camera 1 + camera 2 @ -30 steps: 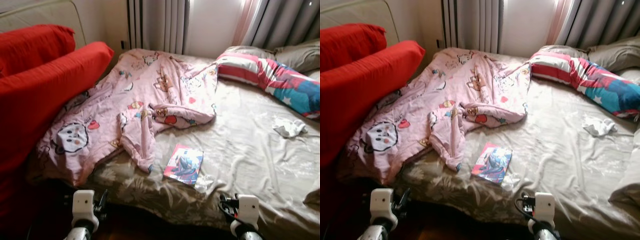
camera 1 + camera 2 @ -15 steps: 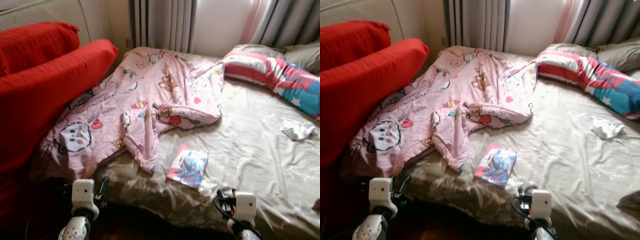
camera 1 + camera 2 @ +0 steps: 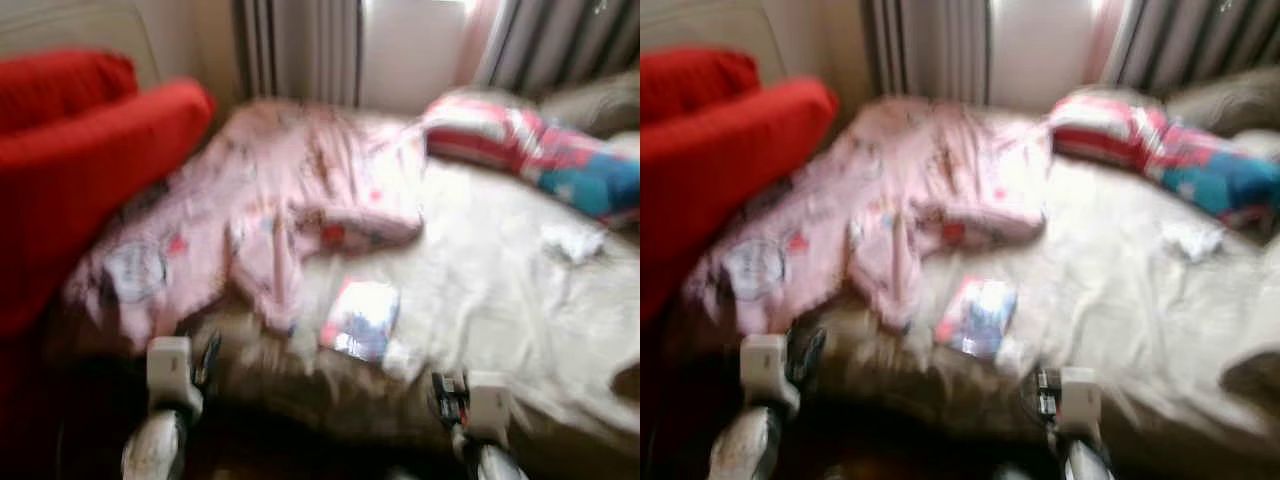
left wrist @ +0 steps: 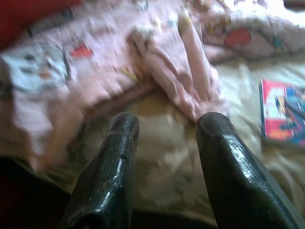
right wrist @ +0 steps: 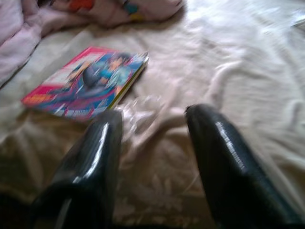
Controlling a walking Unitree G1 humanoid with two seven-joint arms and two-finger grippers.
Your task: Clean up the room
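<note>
Bed [image 3: 520, 300]: open sheet right of book [image 3: 360, 318]. Obstacles: pink quilt [image 3: 270, 210] left, red cushions [image 3: 90, 160] far left, pillow [image 3: 530, 150] far right.

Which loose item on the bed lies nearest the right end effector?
The clear crumpled scrap, just ahead of the open right end effector; the white crumpled cloth lies farther off, near the striped pillow.

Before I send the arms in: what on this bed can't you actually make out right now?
- Book title: blurred in the right wrist view, smeared in both eye views.
- Small white thing near the pillow: eye views too blurred to tell what it is.
- Clear crumpled scrap ahead of the right pincer: blurred, unidentifiable.
- Pink blanket hides whatever lies beneath it.
</note>
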